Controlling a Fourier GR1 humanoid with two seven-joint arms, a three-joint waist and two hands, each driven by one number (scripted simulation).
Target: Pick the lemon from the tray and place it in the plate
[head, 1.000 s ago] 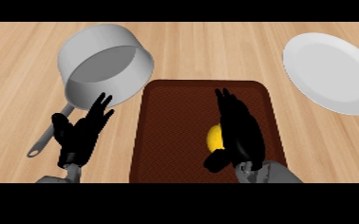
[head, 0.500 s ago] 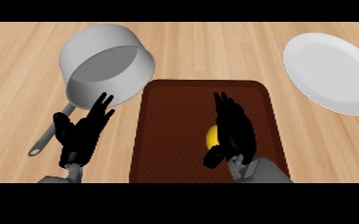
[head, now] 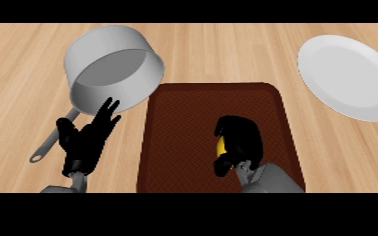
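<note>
The yellow lemon (head: 220, 145) lies on the dark brown tray (head: 192, 115) and shows only as a sliver. My right hand (head: 240, 139) covers it, with fingers and thumb curled round it. The white plate (head: 347, 75) sits at the right edge of the counter, beyond the tray's far right corner. My left hand (head: 87, 140) rests open at the lower left, fingers up, beside the tray and over a saucepan's handle.
A grey saucepan (head: 114, 75) stands to the left of the tray, its handle (head: 48, 145) running down toward my left hand. Wooden counter (head: 221, 50) surrounds everything.
My right hand's fingers, straight over the lemon before, have curled down round it. The left hand has stayed still.
</note>
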